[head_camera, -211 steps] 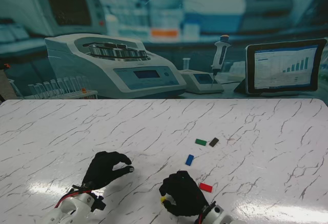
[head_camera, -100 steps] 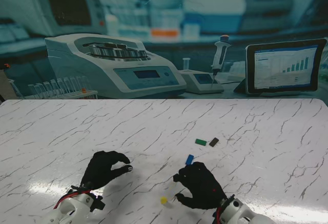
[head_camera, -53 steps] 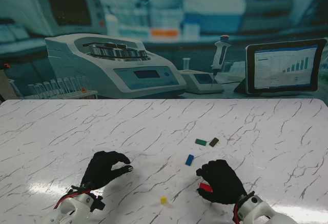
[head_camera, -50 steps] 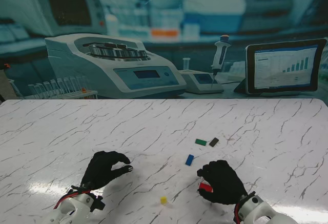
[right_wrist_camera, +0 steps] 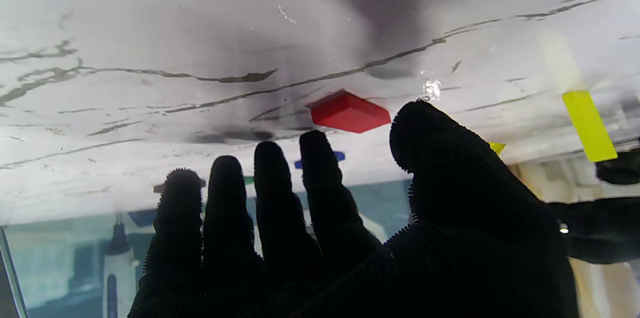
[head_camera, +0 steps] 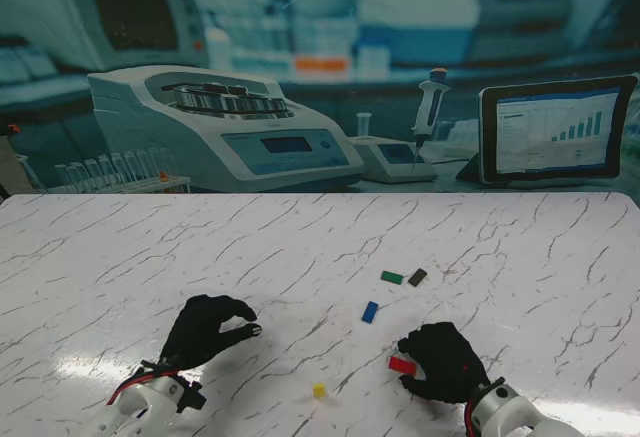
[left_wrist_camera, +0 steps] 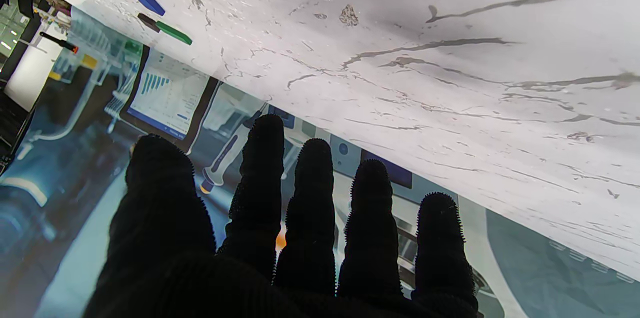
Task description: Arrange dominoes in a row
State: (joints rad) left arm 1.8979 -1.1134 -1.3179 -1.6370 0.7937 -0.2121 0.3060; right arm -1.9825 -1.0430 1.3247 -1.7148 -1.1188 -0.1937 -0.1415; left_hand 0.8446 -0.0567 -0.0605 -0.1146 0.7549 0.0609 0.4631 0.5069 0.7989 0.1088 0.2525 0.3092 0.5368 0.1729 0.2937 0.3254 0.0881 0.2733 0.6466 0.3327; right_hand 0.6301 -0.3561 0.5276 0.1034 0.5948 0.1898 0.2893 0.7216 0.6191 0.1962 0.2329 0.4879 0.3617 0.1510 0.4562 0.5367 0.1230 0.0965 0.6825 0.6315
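A: Going left to right, what's seen? The left hand (head_camera: 205, 329) is hung over the worktop (head_camera: 120, 257), fingers curled, nothing held. A yellow domino (head_camera: 319, 391) is stood up alone.

B: The red domino (head_camera: 402, 365) is lying flat at the right hand (head_camera: 442, 362), fingers spread, not gripped yet. A pinch is needed next, probably, then it's stood beside yellow. Blue (head_camera: 370, 312), green (head_camera: 392, 278), black (head_camera: 417, 277) are left farther off.

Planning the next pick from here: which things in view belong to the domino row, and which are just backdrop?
Job:
red domino, at right hand
yellow domino
blue domino
green domino
dark domino

Not the job:
tablet
pipette
centrifuge
left hand, holding nothing
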